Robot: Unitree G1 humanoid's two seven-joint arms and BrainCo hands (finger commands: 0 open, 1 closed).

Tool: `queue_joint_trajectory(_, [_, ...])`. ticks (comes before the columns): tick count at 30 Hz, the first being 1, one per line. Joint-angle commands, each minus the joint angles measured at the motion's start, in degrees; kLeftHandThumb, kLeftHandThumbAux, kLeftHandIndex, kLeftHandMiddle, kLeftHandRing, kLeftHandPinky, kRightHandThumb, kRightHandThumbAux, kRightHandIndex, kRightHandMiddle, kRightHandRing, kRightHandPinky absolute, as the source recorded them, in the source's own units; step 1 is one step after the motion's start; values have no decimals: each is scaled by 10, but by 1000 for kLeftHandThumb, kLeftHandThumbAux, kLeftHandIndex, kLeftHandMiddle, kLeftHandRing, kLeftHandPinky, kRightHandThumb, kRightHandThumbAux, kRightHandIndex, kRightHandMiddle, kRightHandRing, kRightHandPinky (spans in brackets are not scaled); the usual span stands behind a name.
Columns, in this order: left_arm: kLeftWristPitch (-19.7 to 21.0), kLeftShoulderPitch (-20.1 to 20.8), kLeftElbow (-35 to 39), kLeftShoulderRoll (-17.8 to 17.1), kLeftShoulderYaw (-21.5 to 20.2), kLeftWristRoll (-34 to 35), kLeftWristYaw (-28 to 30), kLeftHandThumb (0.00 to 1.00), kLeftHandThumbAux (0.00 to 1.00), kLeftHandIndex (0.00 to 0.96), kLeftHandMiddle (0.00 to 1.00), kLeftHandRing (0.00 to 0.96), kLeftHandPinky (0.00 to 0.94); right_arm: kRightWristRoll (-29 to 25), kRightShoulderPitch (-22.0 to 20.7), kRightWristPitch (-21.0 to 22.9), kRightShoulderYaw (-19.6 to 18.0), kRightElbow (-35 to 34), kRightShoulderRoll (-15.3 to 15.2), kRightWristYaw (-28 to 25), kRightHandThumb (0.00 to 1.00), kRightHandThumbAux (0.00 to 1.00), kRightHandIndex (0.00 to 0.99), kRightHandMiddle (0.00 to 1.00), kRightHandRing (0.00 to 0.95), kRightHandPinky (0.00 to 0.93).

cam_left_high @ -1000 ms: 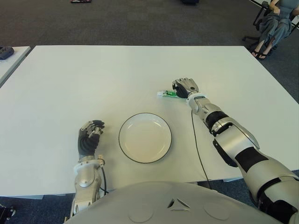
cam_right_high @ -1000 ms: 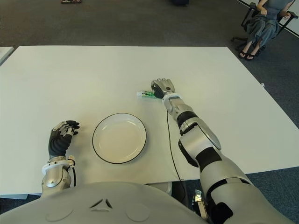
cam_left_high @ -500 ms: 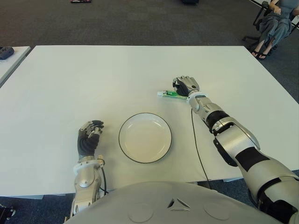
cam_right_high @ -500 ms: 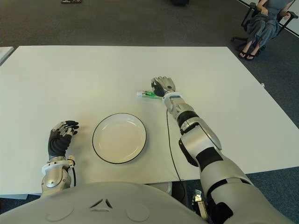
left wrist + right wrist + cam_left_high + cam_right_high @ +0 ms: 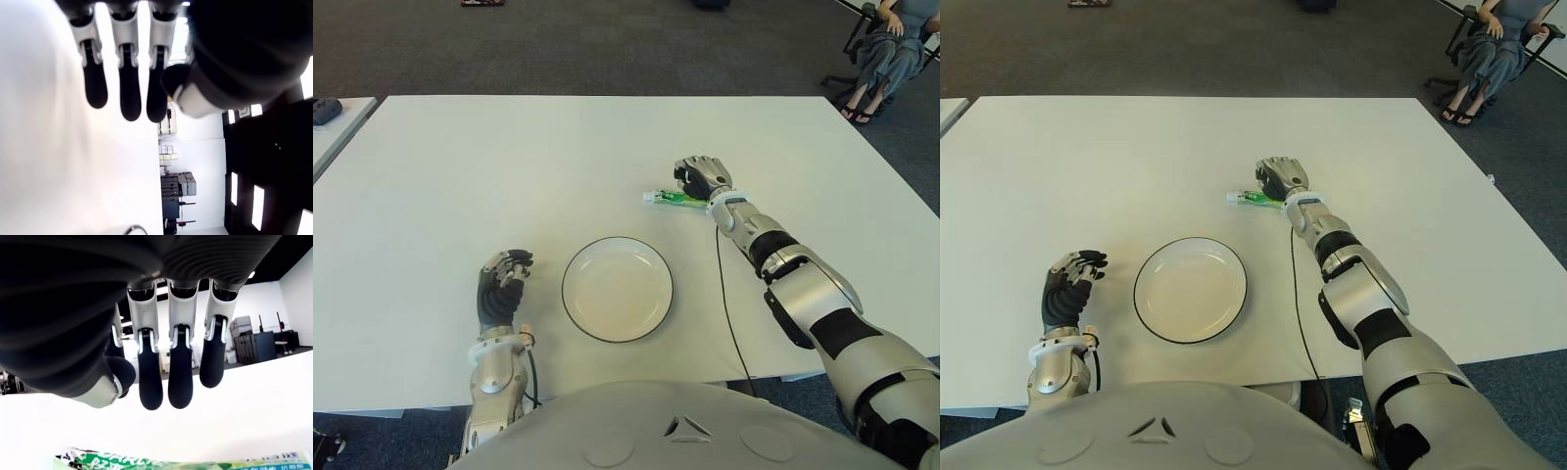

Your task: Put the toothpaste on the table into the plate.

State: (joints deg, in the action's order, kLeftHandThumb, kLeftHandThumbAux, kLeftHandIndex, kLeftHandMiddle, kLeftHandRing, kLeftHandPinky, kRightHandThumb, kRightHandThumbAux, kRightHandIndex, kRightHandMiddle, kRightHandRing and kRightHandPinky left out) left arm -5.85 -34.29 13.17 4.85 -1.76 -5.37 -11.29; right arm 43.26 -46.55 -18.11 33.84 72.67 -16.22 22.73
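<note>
- The right arm [image 5: 803, 294] has silver shells with black joints between them.
- A thin black cable [image 5: 722, 294] runs along it.
- The right hand [image 5: 703, 177] is silver with black fingertips [image 5: 149, 389].
- The left hand [image 5: 499, 289] is mostly dark, above a silver wrist.
- The torso [image 5: 675, 431] is grey, with a small triangle mark.

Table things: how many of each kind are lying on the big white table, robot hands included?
Toothpaste tube: 1
Plate: 1
Robot hands: 2, the left hand and the right hand
Total: 4
</note>
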Motion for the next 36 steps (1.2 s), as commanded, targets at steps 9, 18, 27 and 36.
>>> queue_joint_trajectory(9, [-3, -15, 5, 8, 7, -5, -5, 701, 725, 418, 405, 402, 406, 20, -31, -11, 33, 16, 11, -90, 469, 340, 127, 75, 38, 26])
queue_joint_trajectory(18, [-3, -21, 7, 9, 9, -11, -10, 701, 726, 418, 404, 405, 400, 38, -44, -14, 60, 31, 25, -131, 417, 310, 18, 3, 1, 0])
queue_joint_trajectory(27, [-14, -25, 9, 11, 13, -13, -13, 702, 724, 421, 416, 415, 417, 49, -49, -20, 76, 36, 27, -148, 438, 283, 0, 0, 0, 0])
queue_joint_trajectory(36, [-31, -17, -18, 3, 5, -6, -8, 706, 722, 424, 427, 418, 407, 53, -51, -13, 82, 42, 31, -168, 459, 254, 0, 0, 0, 0])
